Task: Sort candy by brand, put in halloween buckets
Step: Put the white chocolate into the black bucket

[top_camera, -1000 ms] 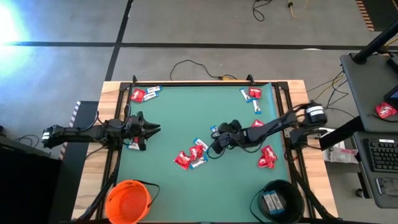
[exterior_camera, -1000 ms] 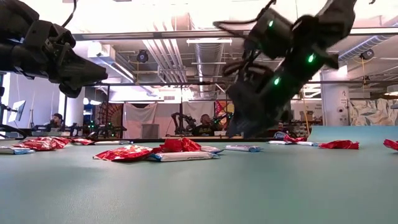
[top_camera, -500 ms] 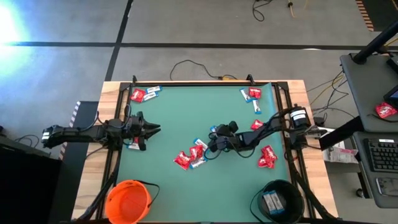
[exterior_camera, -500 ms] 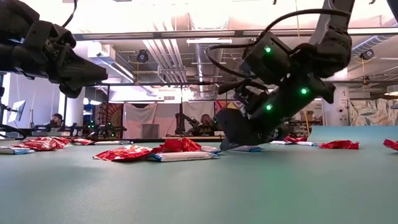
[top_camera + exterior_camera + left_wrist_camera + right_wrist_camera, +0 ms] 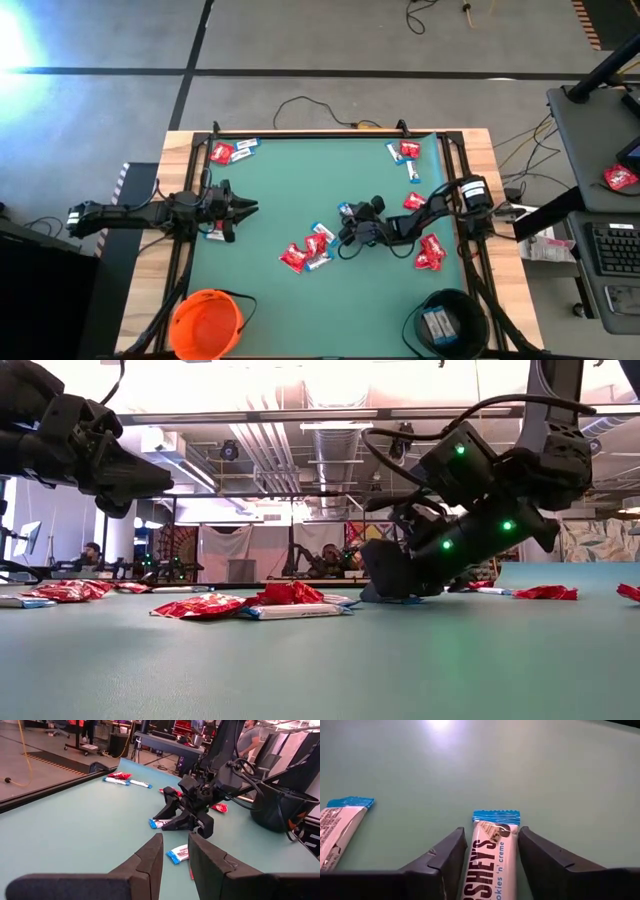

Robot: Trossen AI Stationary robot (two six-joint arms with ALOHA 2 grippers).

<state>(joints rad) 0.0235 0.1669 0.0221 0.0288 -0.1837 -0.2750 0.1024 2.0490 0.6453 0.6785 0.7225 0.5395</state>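
Right wrist view: blue-and-white bar [image 5: 492, 860] lies on the green counter [image 5: 560, 775] between the right pincer's [image 5: 492, 870] half-open fingers, long axis running along them — flanked, not yet visibly clamped. Left pincer [image 5: 240, 208] waits narrow at the counter's left edge, much farther off. Black bucket [image 5: 447, 322] holds blue-and-white bars; orange bucket [image 5: 207, 322] looks empty.

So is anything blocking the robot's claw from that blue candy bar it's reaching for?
No, nothing visible. The right gripper is down at the mat with the blue-and-white bar already between its two fingers, and no other candy lies in that gap.
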